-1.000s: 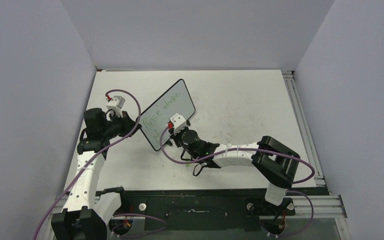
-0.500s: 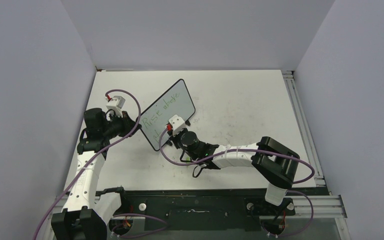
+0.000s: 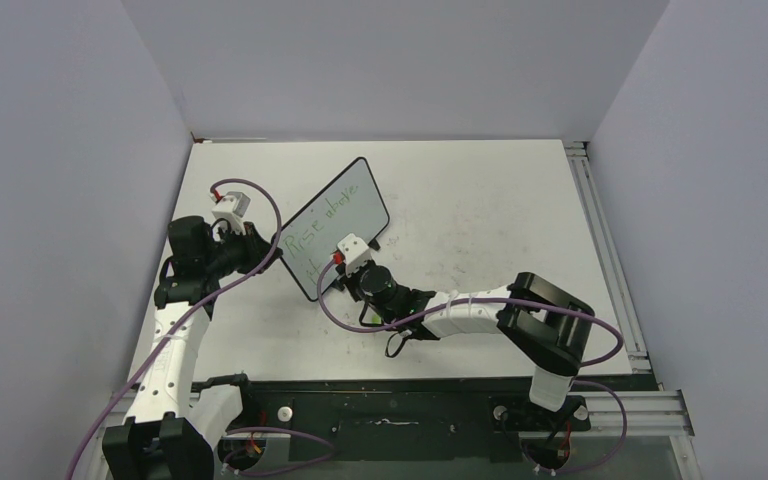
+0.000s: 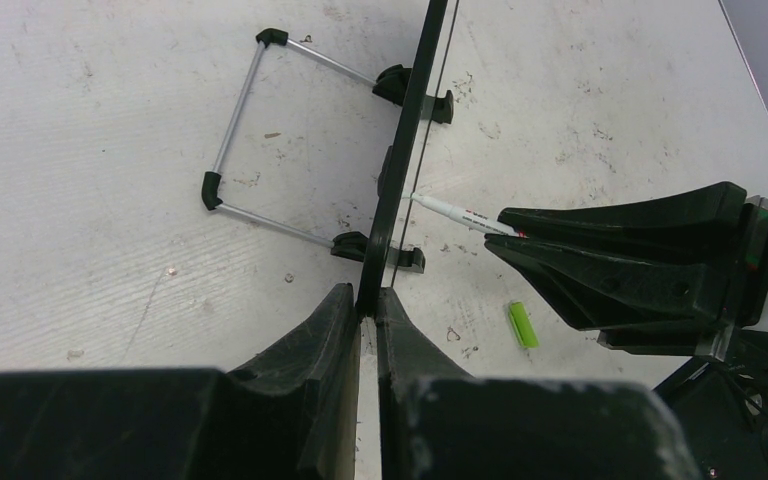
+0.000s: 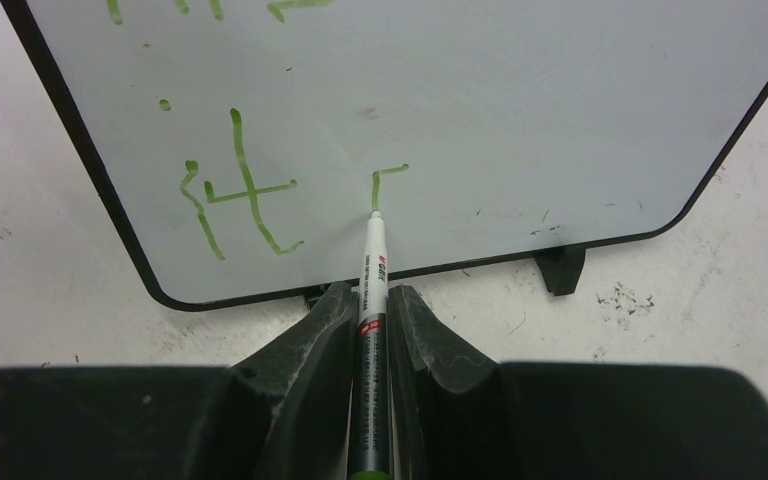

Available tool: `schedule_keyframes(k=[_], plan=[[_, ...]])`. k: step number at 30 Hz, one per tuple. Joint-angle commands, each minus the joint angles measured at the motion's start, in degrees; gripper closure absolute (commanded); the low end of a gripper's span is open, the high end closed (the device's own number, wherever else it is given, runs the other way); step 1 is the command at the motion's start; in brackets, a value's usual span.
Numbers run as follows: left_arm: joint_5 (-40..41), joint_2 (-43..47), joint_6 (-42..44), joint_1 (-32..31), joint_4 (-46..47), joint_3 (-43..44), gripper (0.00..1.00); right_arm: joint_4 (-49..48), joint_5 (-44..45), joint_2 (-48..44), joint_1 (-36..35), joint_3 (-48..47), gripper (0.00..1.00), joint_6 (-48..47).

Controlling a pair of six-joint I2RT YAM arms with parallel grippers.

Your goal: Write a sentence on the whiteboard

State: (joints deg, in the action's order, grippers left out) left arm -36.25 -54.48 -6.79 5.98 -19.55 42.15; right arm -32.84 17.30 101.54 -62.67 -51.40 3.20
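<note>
The whiteboard (image 3: 352, 200) stands propped on its feet, left of the table's centre. My left gripper (image 4: 370, 305) is shut on the whiteboard's black edge (image 4: 410, 120), seen edge-on. My right gripper (image 5: 372, 298) is shut on a green marker (image 5: 372, 275), tip touching the whiteboard (image 5: 520, 90). The sentence (image 3: 325, 222) reads "Rise above" on its first line. A second line (image 5: 245, 190) begins "it", with a fresh short hooked stroke (image 5: 385, 178) at the tip. In the left wrist view the marker (image 4: 455, 212) meets the board's face.
A green marker cap (image 4: 522, 324) lies on the table beside the right gripper. The board's wire stand (image 4: 250, 150) rests behind it. The tabletop (image 3: 480, 210) is scuffed. Grey walls enclose the table at the back and both sides.
My right gripper has shifted slightly left and down along the board's lower line with the marker. The left arm and the board have stayed still.
</note>
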Motion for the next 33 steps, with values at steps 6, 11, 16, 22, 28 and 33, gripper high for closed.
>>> schedule_keyframes(k=[6, 11, 16, 22, 28, 33], plan=[[-1.8, 0.4, -0.6, -0.3, 1.5, 2.2, 1.00, -2.5, 1.4, 0.6, 0.3, -1.1, 0.95, 0.4], [-1.8, 0.3, -0.6, -0.3, 1.5, 2.3, 1.00, -3.2, 1.5, 0.3, 1.0, -2.0, 0.95, -0.4], [-1.9, 0.3, -0.6, -0.3, 1.5, 2.3, 1.00, -3.7, 1.4, 0.3, 1.3, -3.1, 0.95, -1.1], [-2.0, 0.3, -0.5, -0.3, 1.5, 2.2, 1.00, -4.1, 1.3, 0.3, 1.5, -4.3, 0.95, -1.7], [-1.9, 0.3, -0.5, -0.3, 1.5, 2.3, 1.00, -4.4, 1.3, 0.4, 1.6, -5.1, 0.95, -2.2], [-1.9, 0.3, -0.5, -0.3, 1.6, 2.3, 1.00, -4.5, 1.1, 0.1, 1.7, -5.2, 0.95, -2.4]])
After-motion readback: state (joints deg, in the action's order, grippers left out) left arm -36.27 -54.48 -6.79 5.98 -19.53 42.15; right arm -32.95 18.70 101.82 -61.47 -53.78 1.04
